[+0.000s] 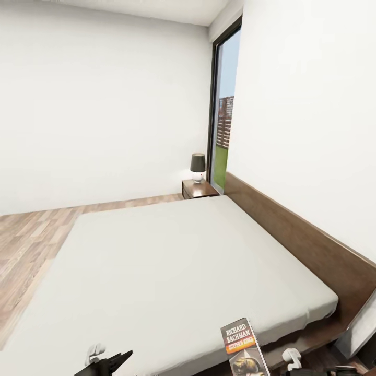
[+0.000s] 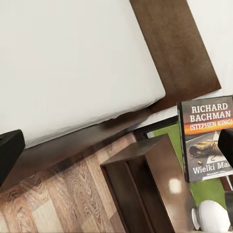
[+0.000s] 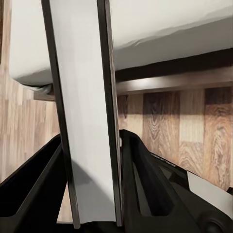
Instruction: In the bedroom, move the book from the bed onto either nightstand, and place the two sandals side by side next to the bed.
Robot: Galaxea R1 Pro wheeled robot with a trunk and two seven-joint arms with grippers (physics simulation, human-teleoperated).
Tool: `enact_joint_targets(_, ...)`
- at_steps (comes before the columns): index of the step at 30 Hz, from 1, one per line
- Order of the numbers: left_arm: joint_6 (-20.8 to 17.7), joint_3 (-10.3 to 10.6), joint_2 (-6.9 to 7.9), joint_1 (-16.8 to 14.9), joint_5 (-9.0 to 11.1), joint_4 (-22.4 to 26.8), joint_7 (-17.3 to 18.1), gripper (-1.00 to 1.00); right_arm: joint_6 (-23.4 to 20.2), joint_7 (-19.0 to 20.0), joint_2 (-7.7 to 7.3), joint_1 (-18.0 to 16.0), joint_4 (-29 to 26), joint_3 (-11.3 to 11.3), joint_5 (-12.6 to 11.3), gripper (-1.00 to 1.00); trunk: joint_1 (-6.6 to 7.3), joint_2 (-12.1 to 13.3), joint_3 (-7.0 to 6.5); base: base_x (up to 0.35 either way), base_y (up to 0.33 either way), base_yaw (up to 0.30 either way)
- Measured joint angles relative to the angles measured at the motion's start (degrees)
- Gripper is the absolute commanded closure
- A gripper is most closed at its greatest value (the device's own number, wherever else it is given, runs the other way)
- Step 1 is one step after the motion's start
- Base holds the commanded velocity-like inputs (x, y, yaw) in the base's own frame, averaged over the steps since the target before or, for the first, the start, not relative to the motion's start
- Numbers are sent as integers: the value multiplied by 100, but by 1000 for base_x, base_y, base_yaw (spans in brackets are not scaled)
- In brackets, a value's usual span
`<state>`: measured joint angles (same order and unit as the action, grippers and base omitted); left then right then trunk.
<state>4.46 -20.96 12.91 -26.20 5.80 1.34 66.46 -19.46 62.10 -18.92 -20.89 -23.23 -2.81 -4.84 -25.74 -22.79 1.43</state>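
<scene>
The book (image 1: 244,349), dark with an orange band and "Richard Bachman" lettering, is held upright off the near edge of the bed (image 1: 172,261). My right gripper (image 3: 91,138) is shut on it, and its white page edge (image 3: 85,97) runs between the two black fingers. The left wrist view shows the book's cover (image 2: 206,141) above a glossy dark-brown nightstand (image 2: 155,179) beside the bed's corner. My left gripper (image 1: 107,363) is low at the near left, open and empty, with its fingers (image 2: 9,150) far apart. The two sandals are out of view.
A second nightstand (image 1: 198,189) with a dark-shaded lamp (image 1: 197,166) stands at the bed's far corner by a tall window (image 1: 224,115). The brown headboard (image 1: 303,240) runs along the right wall. Wood floor (image 1: 31,235) lies left of the bed. A white lamp base (image 2: 211,216) sits on the near nightstand.
</scene>
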Motion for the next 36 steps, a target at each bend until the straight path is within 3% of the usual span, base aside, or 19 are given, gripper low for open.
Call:
enact_joint_targets(14,0,-7,0,-1,0,0,0,-100,1,5,0,0,0,0,4,100,0,-1,-29,-1,0,274)
enact_joint_targets(23,0,-5,0,-1,1,0,0,-100,2,9,0,0,1,-6,8,100,-2,-3,-46,-204,0,271)
enact_joint_targets(36,0,-4,0,-2,0,0,0,-100,1,3,0,-1,0,-4,7,100,-1,-5,-72,-10,0,271)
